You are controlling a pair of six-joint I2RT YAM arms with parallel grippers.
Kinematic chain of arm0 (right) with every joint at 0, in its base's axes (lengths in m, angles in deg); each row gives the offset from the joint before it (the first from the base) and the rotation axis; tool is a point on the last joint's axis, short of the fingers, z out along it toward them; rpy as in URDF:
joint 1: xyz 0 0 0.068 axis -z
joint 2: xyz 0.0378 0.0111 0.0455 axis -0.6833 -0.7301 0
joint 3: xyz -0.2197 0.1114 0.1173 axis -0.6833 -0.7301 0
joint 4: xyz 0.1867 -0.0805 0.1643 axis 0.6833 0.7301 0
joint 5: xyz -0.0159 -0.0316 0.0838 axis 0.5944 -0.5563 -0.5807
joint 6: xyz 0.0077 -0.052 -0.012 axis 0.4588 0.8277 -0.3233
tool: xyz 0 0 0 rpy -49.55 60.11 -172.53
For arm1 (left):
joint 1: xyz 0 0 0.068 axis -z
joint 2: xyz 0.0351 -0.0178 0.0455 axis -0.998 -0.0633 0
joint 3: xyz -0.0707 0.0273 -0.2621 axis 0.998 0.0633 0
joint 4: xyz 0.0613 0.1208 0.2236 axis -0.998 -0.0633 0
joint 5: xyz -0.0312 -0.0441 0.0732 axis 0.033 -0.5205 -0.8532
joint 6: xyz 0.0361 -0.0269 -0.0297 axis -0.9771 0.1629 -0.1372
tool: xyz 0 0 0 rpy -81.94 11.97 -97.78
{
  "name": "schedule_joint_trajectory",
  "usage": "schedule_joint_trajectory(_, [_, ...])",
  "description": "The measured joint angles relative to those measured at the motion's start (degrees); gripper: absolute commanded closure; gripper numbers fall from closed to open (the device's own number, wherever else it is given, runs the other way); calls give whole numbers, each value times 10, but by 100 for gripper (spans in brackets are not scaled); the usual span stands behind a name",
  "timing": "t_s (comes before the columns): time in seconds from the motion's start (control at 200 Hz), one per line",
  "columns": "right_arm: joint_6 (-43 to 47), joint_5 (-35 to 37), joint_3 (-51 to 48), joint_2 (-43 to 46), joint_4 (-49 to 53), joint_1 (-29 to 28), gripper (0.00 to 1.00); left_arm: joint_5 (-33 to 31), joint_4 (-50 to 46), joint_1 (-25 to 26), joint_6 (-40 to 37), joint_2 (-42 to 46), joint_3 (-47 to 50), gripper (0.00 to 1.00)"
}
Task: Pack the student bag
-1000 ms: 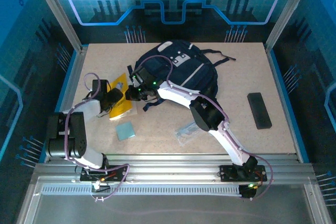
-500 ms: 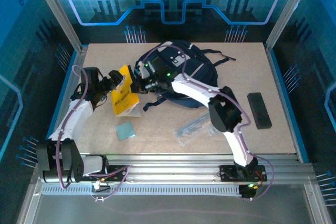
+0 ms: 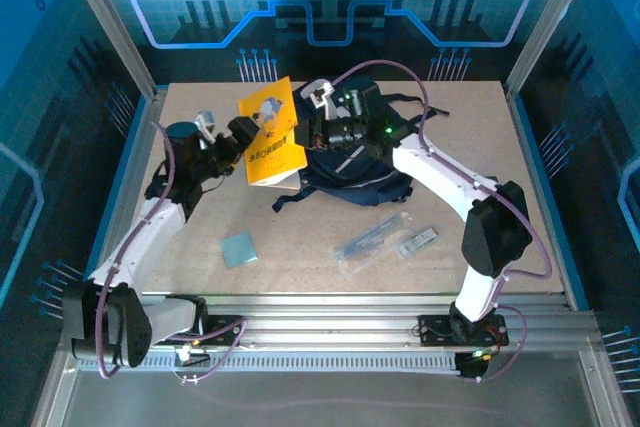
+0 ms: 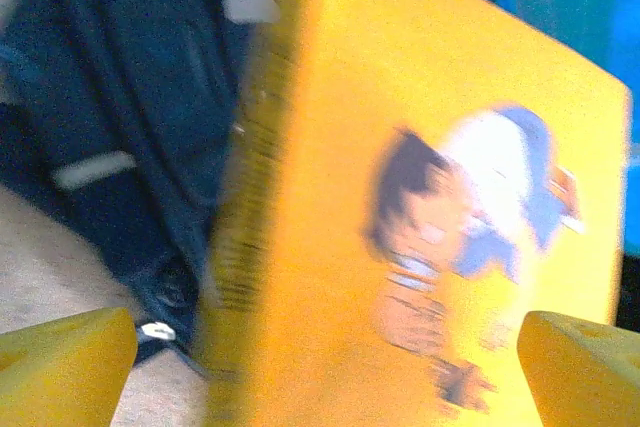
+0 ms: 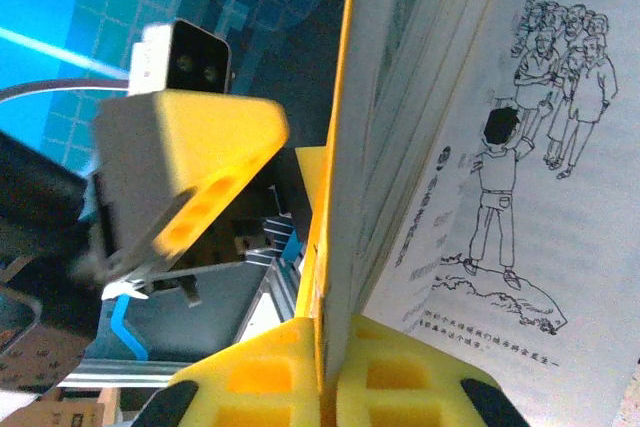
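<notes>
One student bag (image 3: 352, 165), one yellow book (image 3: 270, 135), one pale blue square (image 3: 238, 248), two clear packets (image 3: 368, 240).

I can't read a word anywhere. The yellow book (image 5: 400, 97) is held in my right claw (image 5: 330, 367). Its open page (image 5: 500, 197), up and to the right of the claw, carries small printed lines under a line drawing, too fine to make out. Ahead of my left claw (image 4: 320, 357), the cover (image 4: 420, 197) shows only a blurred cartoon figure and smeared dark lettering.

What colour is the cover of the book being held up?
Yellow book cover with a cartoon figure, clearest in the left wrist view.
</notes>
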Motion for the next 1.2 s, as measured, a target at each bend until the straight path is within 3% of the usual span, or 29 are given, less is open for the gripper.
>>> schedule_joint_trajectory(0.085, [-14, -12, -26, 2, -25, 5, 100, 3, 26, 22, 18, -7, 3, 12])
schedule_joint_trajectory(0.155, [-23, -21, -40, 3, -38, 14, 100, 0, 41, 31, 29, -19, 6, 27])
schedule_joint_trajectory(0.35, [-29, -26, -82, 16, -62, 31, 99, -10, 86, 64, 63, -32, 16, 100])
schedule_joint_trajectory(0.39, [-27, -24, -84, 17, -63, 36, 83, -10, 89, 69, 62, -32, 16, 100])
schedule_joint_trajectory(0.455, [-19, -3, -83, 24, -50, 44, 26, -10, 86, 80, 59, -33, 16, 100])
schedule_joint_trajectory(0.505, [-11, 27, -80, 31, -26, 55, 1, -23, 82, 87, 59, -34, 16, 100])
schedule_joint_trajectory(0.635, [6, 115, -79, 74, 49, 60, 0, -99, 91, 108, 60, -60, 3, 100])
schedule_joint_trajectory(0.78, [-3, 172, -127, 150, 67, 55, 0, -172, 140, 130, 78, -121, -16, 90])
schedule_joint_trajectory(0.94, [-64, 202, -232, 203, 15, 35, 0, -215, 186, 158, 97, -199, -64, 87])
schedule_joint_trajectory(1.201, [-170, 227, -314, 181, -124, -5, 0, -253, 253, 214, 123, -231, -83, 86])
